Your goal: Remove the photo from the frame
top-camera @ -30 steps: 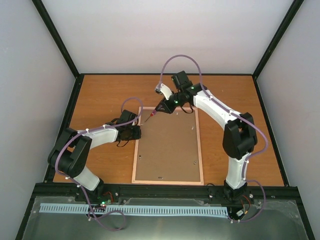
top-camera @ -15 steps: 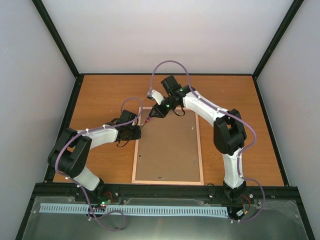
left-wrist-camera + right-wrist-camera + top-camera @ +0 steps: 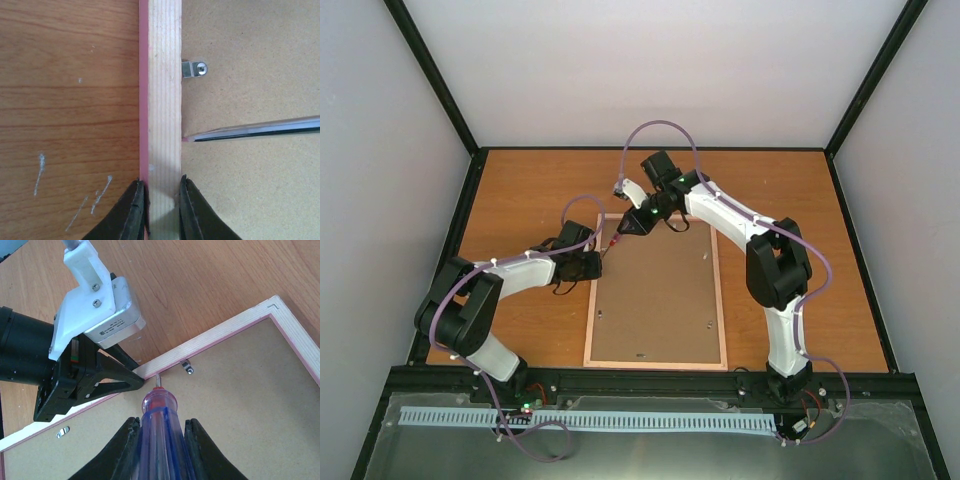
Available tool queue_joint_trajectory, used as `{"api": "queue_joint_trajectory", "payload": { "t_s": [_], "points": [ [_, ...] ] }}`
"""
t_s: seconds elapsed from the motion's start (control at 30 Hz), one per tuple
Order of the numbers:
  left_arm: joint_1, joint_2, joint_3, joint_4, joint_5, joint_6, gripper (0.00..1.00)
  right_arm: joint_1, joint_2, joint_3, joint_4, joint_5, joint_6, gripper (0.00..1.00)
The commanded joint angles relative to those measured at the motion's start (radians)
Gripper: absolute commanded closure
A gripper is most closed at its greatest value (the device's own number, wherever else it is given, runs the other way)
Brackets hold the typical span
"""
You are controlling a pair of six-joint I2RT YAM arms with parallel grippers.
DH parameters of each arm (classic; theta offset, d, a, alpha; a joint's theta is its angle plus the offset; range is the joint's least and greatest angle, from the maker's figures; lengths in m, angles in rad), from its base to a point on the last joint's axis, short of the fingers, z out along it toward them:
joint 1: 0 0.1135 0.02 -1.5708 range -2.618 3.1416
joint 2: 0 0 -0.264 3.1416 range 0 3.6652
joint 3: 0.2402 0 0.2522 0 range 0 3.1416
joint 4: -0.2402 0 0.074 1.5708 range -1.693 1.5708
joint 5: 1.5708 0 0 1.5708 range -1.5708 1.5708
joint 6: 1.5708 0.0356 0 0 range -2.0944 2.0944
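The frame [image 3: 660, 300] lies face down on the table, its brown hardboard back up inside a pale wood and pink rail [image 3: 164, 100]. The photo is hidden beneath that back panel. My left gripper [image 3: 161, 187] is shut on the frame's left rail, one finger on each side of it. My right gripper [image 3: 162, 421] is shut on the clear blue-and-red handle of a screwdriver [image 3: 159, 415]. The screwdriver's tip [image 3: 186, 138] touches the seam between the left rail and the back panel, just beyond the left gripper [image 3: 100, 375].
Small metal retaining clips sit along the back panel's edges; one clip [image 3: 195, 69] lies just past the screwdriver tip, and other clips [image 3: 709, 322] sit on the right side and near edge. Black enclosure posts and white walls bound the orange wooden table [image 3: 520, 190].
In the first half second the right arm swung left, carrying the screwdriver tip to the frame's left rail. Since then it has held still. The left arm stayed clamped on the rail throughout.
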Motion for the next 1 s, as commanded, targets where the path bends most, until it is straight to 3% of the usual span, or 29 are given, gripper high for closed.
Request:
{"api": "queue_joint_trajectory", "payload": {
  "t_s": [0.0,0.17,0.57,0.7,0.97],
  "points": [
    [-0.005,-0.016,-0.018,-0.010,0.078,-0.008,0.99,0.011,0.032,0.022,0.009,0.065,0.015,0.97],
    [-0.005,-0.017,-0.018,-0.012,0.078,-0.005,0.99,0.009,-0.007,0.023,0.051,0.155,0.020,0.97],
    [-0.005,-0.026,-0.021,-0.015,0.075,-0.005,0.99,0.010,0.054,0.091,-0.012,0.116,0.027,0.97],
    [-0.004,-0.021,-0.020,-0.016,0.073,-0.001,0.99,0.010,0.028,0.083,-0.021,0.031,0.010,0.97],
    [-0.004,-0.025,-0.019,-0.017,0.072,0.001,0.99,0.010,-0.067,0.001,0.028,0.014,-0.015,0.97]
  ]
}}
